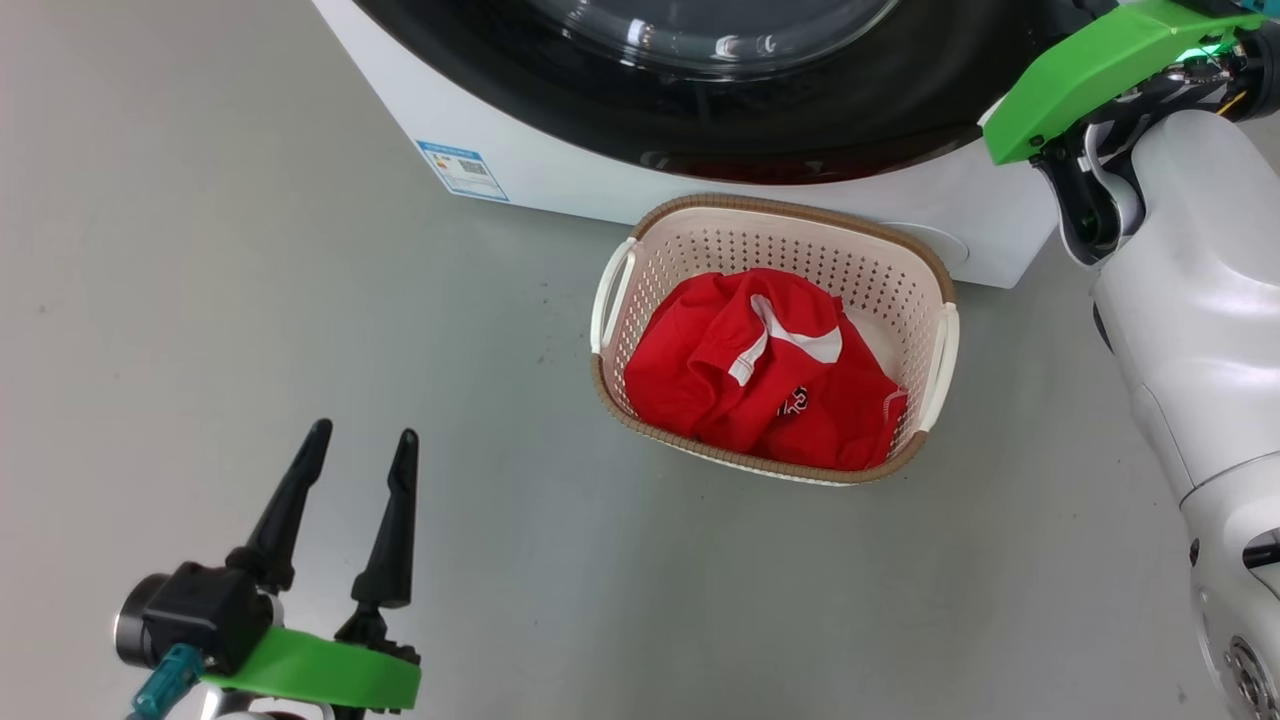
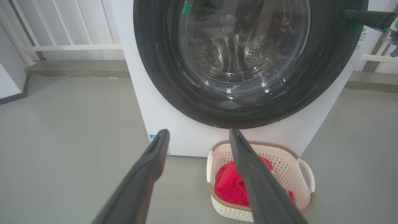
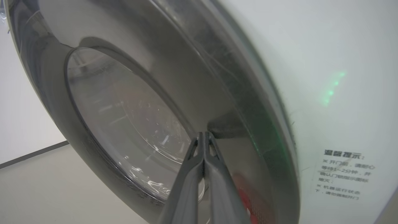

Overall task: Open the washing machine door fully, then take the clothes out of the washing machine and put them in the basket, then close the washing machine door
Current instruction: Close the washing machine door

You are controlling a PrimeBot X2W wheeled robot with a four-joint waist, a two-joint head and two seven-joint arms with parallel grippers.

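Door (image 1: 900, 100): flush on washer (image 1: 560, 170), right claw (image 3: 203, 134) pinched together with tips against its rim near 2 o'clock, seemingly pressing it home; clothes (image 1: 760, 380) heaped in basket (image 1: 880, 280) at door's 6 o'clock; left claw (image 1: 362, 432) spread, empty, idle.

So the basket (image 1: 880, 280) sits on the grey floor (image 1: 250, 300) just in front of the washing machine (image 1: 560, 170), with the red clothes (image 1: 760, 390) with white trim bunched up inside it. The glossy black washing machine door (image 1: 800, 120) is right above. The left pincer (image 1: 363, 433) hangs low left over the floor, fingers spread, holding nothing. The white right arm (image 1: 1190, 300) reaches up at top right.
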